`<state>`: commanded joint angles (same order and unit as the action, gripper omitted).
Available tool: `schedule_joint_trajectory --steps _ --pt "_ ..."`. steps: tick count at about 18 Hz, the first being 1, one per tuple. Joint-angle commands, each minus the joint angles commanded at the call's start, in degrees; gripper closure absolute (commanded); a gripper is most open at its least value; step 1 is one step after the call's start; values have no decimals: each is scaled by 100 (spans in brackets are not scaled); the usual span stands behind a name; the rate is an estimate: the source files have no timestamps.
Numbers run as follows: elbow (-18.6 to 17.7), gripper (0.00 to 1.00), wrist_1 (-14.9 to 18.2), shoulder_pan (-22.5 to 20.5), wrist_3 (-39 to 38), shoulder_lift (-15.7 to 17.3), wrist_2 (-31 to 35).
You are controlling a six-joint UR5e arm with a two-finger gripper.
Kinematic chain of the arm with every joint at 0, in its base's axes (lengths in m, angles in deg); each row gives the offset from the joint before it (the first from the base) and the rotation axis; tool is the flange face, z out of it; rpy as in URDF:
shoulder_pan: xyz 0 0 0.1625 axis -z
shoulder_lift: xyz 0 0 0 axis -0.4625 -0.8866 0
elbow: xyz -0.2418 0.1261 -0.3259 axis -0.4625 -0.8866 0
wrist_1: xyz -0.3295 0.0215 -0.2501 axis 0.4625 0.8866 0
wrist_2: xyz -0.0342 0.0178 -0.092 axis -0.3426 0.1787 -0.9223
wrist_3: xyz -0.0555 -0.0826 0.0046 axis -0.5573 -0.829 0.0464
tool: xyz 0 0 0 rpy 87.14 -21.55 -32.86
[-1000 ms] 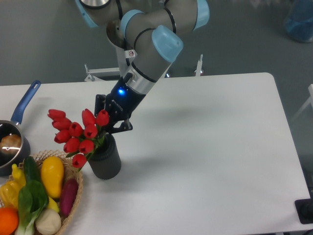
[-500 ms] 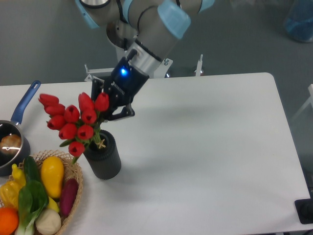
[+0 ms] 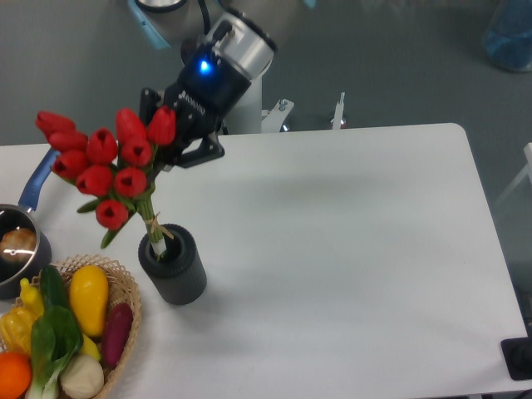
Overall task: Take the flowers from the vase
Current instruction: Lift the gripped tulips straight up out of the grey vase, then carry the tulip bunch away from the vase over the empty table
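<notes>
1. Above the dark grey ribbed cylindrical vase (image 3: 173, 268), the black two-finger gripper (image 3: 163, 151) pinches the bunch of red tulip flowers (image 3: 104, 165).
2. Stem ends remain just inside the vase's mouth.

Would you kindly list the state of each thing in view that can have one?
flowers: held up in the gripper, stem tips at the vase mouth, not clear of it.
vase: upright on the table, mouth open.
gripper: shut on the flowers, behind the buds.
saucepan: upright, something pale inside.
basket: upright, full of vegetables.
</notes>
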<state>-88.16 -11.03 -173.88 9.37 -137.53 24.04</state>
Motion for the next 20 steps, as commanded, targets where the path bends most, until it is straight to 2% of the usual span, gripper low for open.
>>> schedule_joint_trajectory --steps 4,8,10,14,15,18,20 --pt "-18 100 9 -404 9 272 -9" --pt "-140 100 9 -993 314 220 96" --pt "-202 100 17 -1327 851 -68 324" --pt "-80 100 61 -1697 932 -368 1211" --pt "51 100 157 -1767 871 -456 1335" --pt "394 100 807 -1908 738 -772 2045" --pt "544 100 861 -1882 782 -931 2695"
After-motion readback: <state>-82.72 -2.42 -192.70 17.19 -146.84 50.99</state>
